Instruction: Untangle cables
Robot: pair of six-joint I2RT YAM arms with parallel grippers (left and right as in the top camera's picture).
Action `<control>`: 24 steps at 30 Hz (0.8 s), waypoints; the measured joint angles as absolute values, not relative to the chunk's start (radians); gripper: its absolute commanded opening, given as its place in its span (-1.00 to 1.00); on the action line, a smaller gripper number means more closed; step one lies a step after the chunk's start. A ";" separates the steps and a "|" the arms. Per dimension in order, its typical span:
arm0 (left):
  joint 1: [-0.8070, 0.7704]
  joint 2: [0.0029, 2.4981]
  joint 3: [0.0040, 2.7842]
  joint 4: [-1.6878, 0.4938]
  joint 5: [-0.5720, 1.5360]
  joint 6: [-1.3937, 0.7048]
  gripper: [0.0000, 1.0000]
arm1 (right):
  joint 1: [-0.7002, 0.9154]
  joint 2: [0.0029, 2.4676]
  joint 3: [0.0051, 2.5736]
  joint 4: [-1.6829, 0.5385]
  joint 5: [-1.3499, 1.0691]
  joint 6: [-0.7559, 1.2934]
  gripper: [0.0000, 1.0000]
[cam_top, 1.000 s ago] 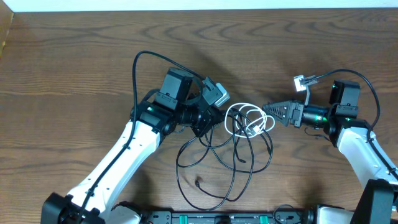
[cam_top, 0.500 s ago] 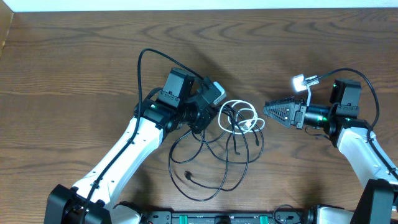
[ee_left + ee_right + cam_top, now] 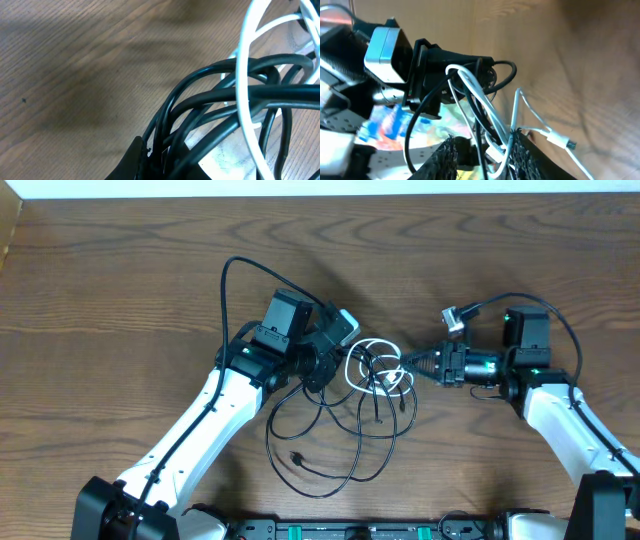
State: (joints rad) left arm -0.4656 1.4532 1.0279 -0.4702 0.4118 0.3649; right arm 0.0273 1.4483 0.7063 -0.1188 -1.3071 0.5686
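On the brown wooden table (image 3: 120,280), your left gripper (image 3: 321,369) clamps the thin black cables (image 3: 280,91). The right gripper (image 3: 406,368), jaws apart, straddles the thin white cable (image 3: 243,75): it likely needs to pinch it next, then pull gently.

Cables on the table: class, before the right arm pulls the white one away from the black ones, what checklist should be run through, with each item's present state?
1. The left jaws are shut on the black cables: ok.
2. The white cable lies between the right jaws: ok, they stand on either side of it.
3. The right jaws are closed on the white cable: not ok, a gap shows in the right wrist view.
4. Only the white cable is between the right jaws: cannot tell, a black strand runs close by.
5. The white cable is free of the black loops: not ok, they cross it in the overhead view.
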 measured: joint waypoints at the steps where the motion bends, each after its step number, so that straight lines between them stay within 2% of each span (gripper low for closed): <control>1: -0.466 1.453 1.028 -0.470 0.412 0.364 -0.85 | 0.031 1.448 0.706 -0.119 -1.305 0.593 -0.34; 8: -0.466 1.453 1.028 -0.470 0.412 0.367 -0.85 | 0.032 1.448 0.706 -0.120 -1.301 0.674 -0.49; 10: -0.466 1.453 1.028 -0.468 0.413 0.367 -0.85 | 0.032 1.448 0.706 -0.120 -1.300 0.684 -0.60; 13: -0.466 1.453 1.028 -0.444 0.433 0.367 -0.85 | 0.049 1.448 0.706 -0.121 -1.272 0.686 -0.94; 17: -0.464 1.453 1.028 -0.430 0.457 0.367 -0.85 | 0.110 1.448 0.707 -0.139 -1.177 0.636 -0.97; 21: -0.463 1.453 1.028 -0.441 0.470 0.367 -0.85 | 0.136 1.448 0.711 -0.265 -0.903 0.548 -0.97; 24: -0.464 1.453 1.028 -0.453 0.474 0.367 -0.85 | 0.135 1.448 0.712 -0.346 -0.535 0.521 -0.98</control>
State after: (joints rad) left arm -0.4637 1.4532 1.0279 -0.4534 0.4744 0.3668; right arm 0.1352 1.4483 0.7116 -0.3458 -0.5346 0.5213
